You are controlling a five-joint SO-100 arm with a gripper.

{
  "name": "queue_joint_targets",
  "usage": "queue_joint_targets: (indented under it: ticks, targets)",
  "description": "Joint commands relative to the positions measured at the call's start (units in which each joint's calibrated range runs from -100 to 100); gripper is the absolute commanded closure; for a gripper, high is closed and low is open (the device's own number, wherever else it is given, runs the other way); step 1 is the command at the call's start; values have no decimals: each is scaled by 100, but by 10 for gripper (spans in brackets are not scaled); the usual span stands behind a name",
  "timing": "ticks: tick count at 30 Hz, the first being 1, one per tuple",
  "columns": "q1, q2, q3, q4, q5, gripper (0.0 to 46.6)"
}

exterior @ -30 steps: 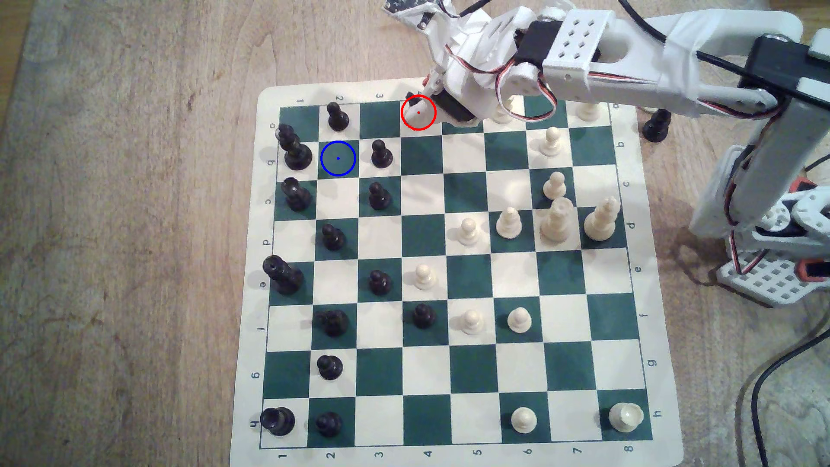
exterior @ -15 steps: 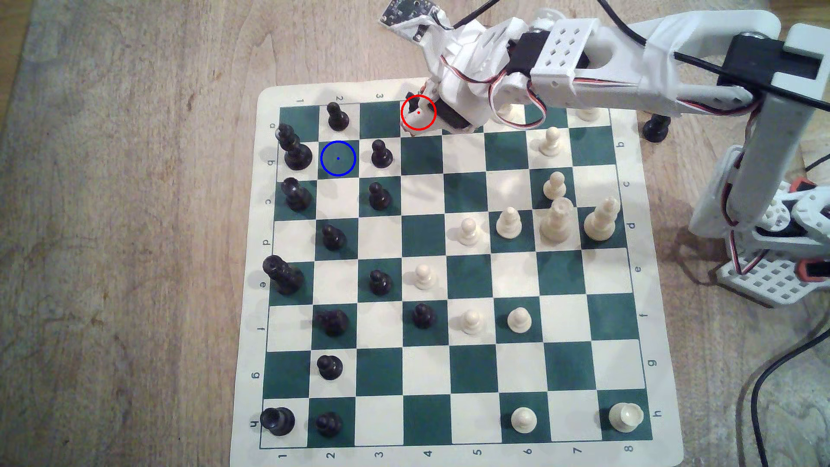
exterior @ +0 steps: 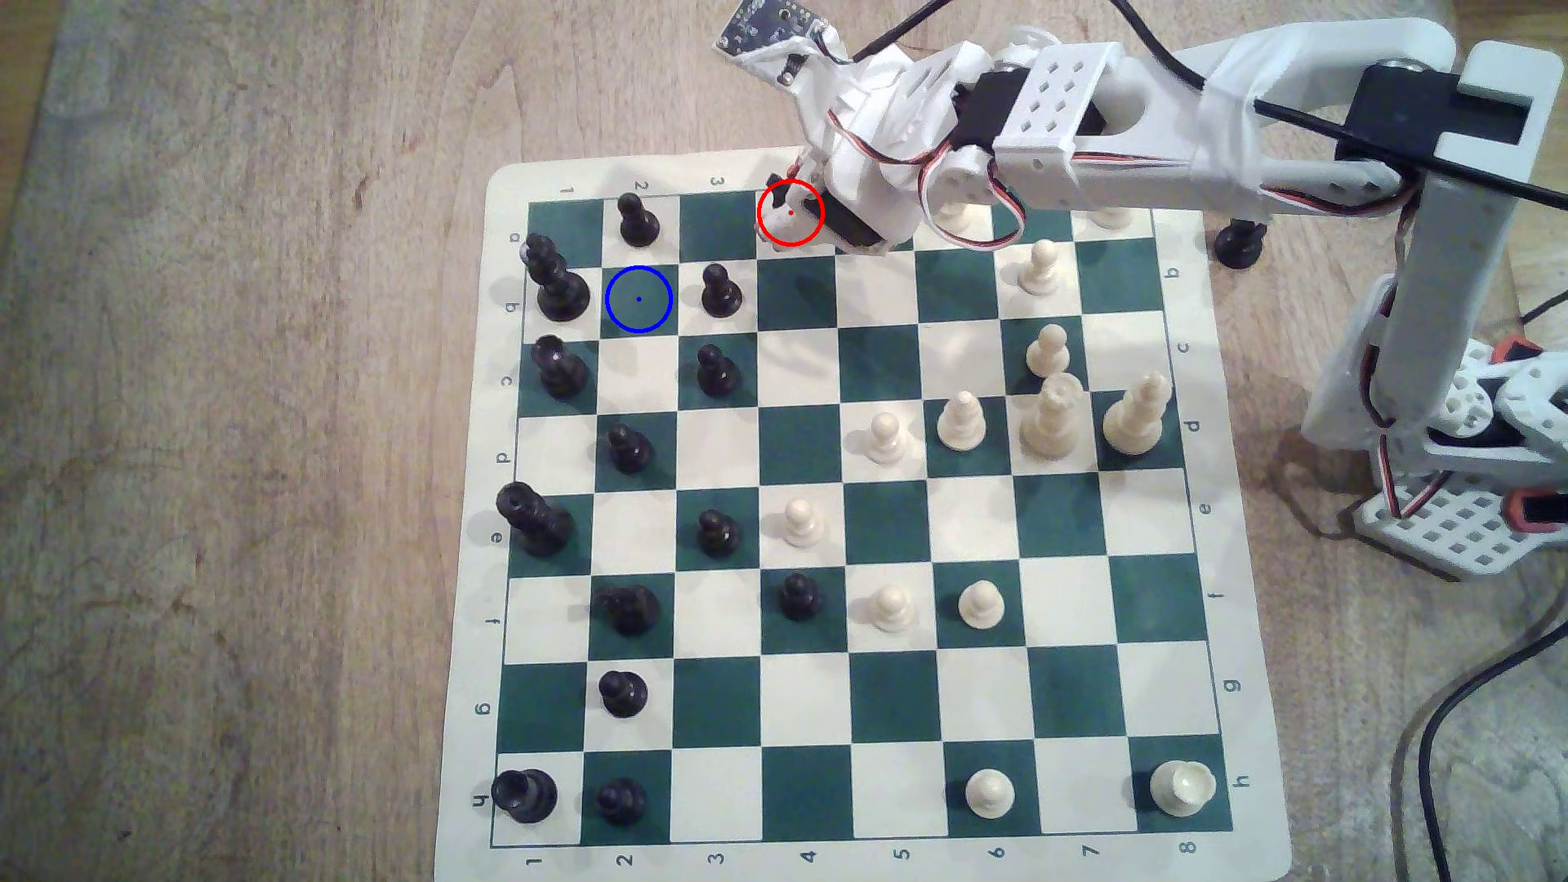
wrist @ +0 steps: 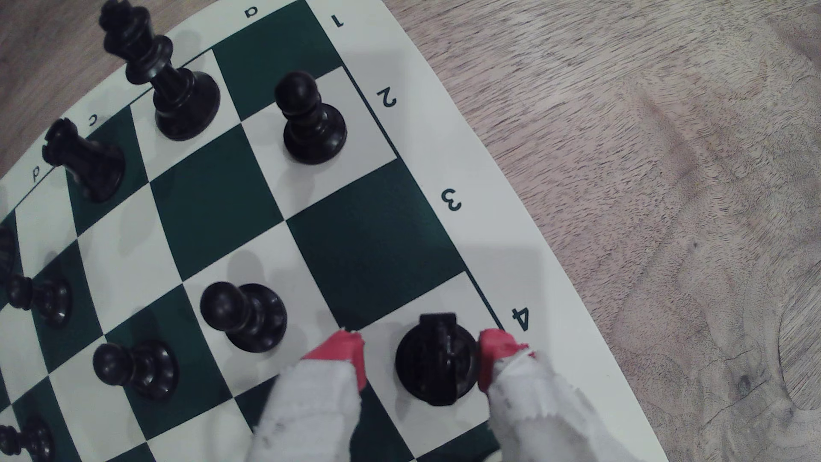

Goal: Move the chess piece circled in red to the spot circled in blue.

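The chess piece (wrist: 437, 360), a glossy black knight, stands on a white edge square beside the printed 4. In the exterior view it is ringed in red and only a black sliver (exterior: 776, 188) shows under the arm. My gripper (wrist: 422, 351) is open and down around it. One red fingertip (wrist: 493, 355) touches its side, and the other fingertip (wrist: 346, 355) stands a small gap away. My gripper (exterior: 787, 203) covers the red ring. The spot (exterior: 639, 298), a bare dark green square ringed in blue, lies two files toward the exterior view's left and one row nearer.
Black pawns (exterior: 638, 222) (exterior: 720, 293) flank the spot, and a tall black piece (exterior: 556, 284) stands at its left in the exterior view. White pieces (exterior: 1052, 415) cluster on the board's right half. A black piece (exterior: 1240, 242) stands off the board (exterior: 475, 594).
The arm has come down a little, with the gripper settling over the red ring. No piece on the board has moved.
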Motion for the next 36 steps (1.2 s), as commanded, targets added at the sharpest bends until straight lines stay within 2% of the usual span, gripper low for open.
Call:
queue_joint_targets:
  ticks: [1,19,25,36]
  targets:
    - [-2,-130,-703,-104,5,333]
    - [-72,-122,-1147,772,5,348]
    - [-119,-71,-1283,854,-5,396]
    - [-96,31,-1283,895,15,344]
